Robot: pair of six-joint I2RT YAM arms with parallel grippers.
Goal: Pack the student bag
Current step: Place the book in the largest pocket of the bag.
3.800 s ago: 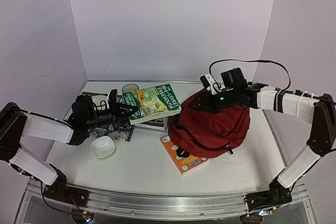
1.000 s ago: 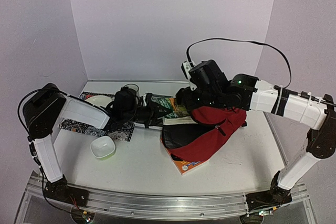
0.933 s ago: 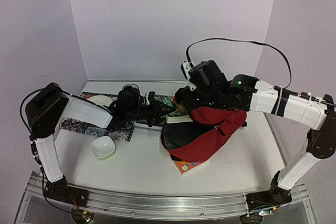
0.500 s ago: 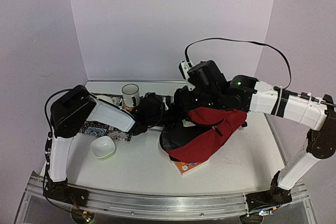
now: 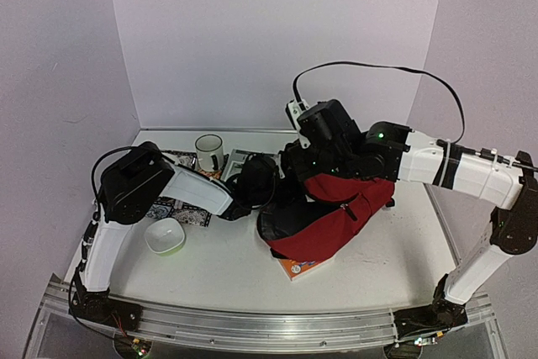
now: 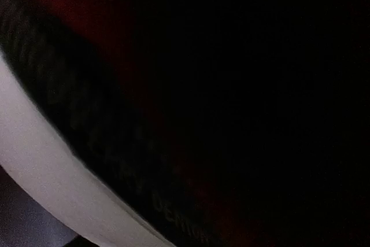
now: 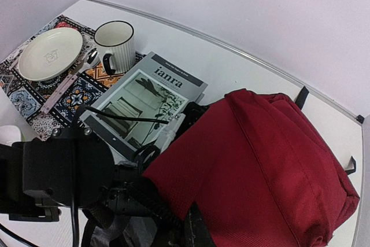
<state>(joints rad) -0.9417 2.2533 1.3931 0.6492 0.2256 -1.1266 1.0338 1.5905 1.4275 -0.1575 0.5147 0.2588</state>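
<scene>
Now left hand [image 5: 267, 187] thrust inside student bag [image 5: 336, 218], state unreadable; right hand [image 7: 193, 229] clamped on bag rim.

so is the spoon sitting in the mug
No, the spoon lies flat on the patterned mat, between the plate and the mug.

- A robot lab test cell, staged rather than lived in
- Plain pale walls [image 5: 277, 39] box in the white table [image 5: 218, 266] on three sides
- An aluminium rail [image 5: 269, 321] along the table's near edge carries the left arm base [image 5: 91, 302] and right arm base [image 5: 429, 319]
- A black cable [image 5: 378, 69] loops above the table
</scene>
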